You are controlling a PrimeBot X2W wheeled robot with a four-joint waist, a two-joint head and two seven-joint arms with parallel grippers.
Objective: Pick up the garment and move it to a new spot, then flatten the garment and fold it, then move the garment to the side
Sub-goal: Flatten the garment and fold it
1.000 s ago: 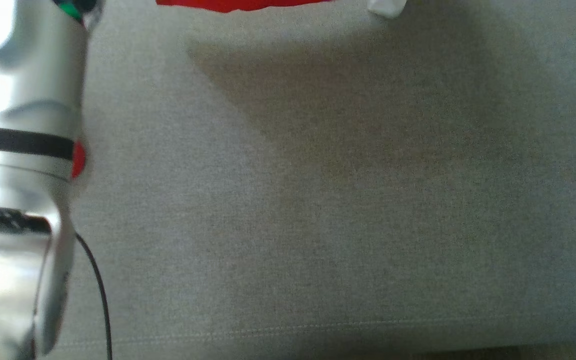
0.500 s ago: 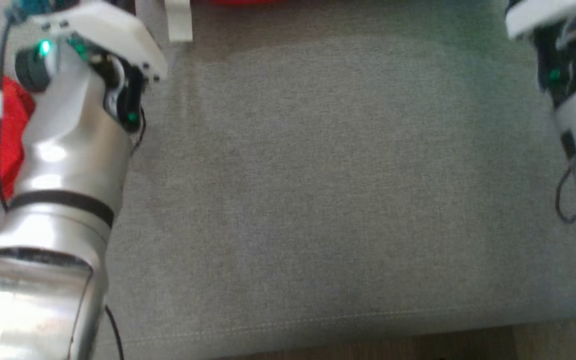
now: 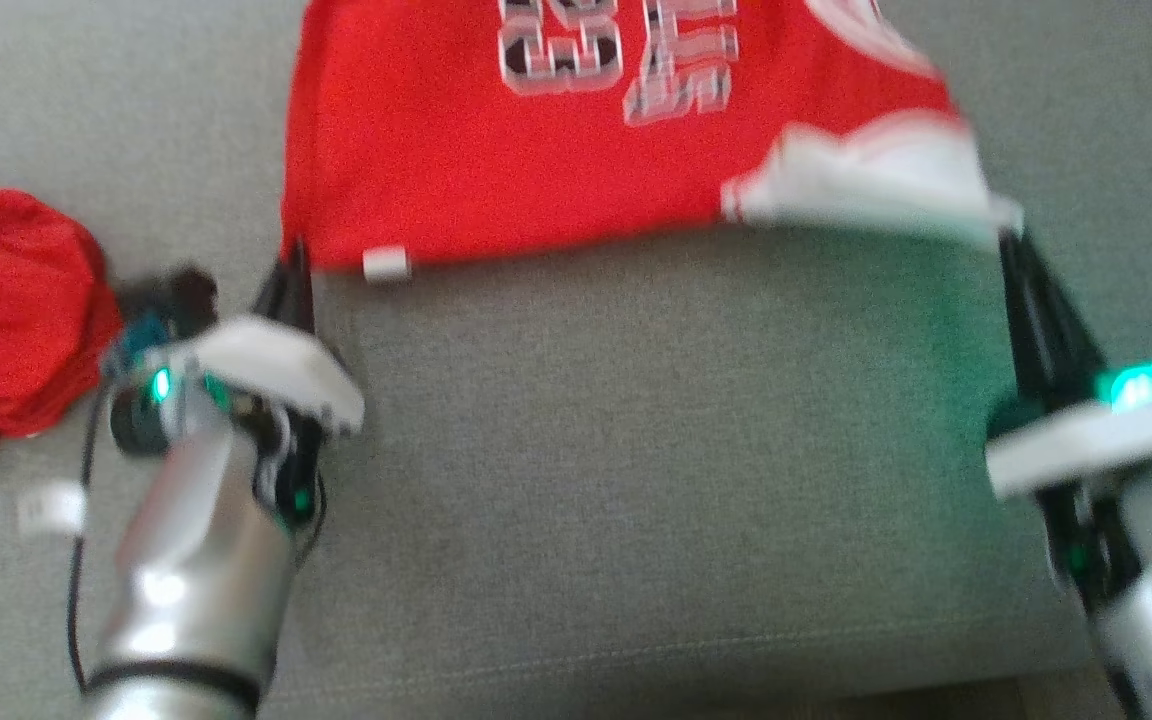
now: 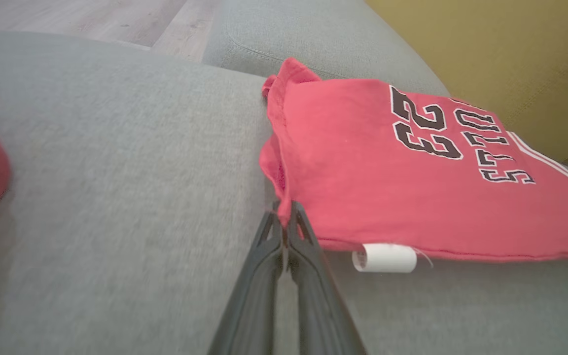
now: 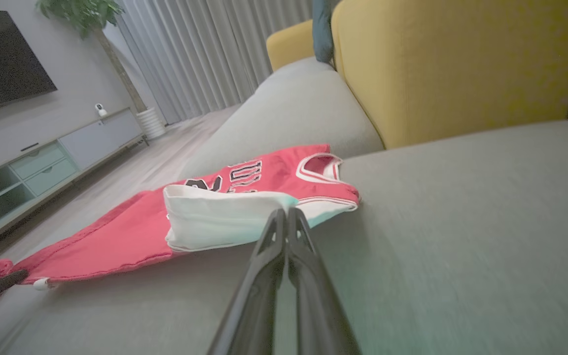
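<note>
Grey sofa cushion (image 3: 636, 450) is carrying the red jersey (image 3: 496, 170) spread flat, while the left gripper (image 3: 294, 262) and right gripper (image 3: 1008, 245) are pinching its near corners with jaws closed, risking thin fabric slipping free and bunching.

The left gripper (image 4: 284, 217) is closed on the garment's (image 3: 496, 150) near left corner, the right gripper (image 5: 286, 213) on its near right corner, both forearms extended.

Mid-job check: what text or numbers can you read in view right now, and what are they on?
"23": on the red jersey, black digits outlined in white.
"ULLS": beside the number on the same jersey; any letter before it is unclear.
No readable text on the white rolled tag at the hem.
</note>
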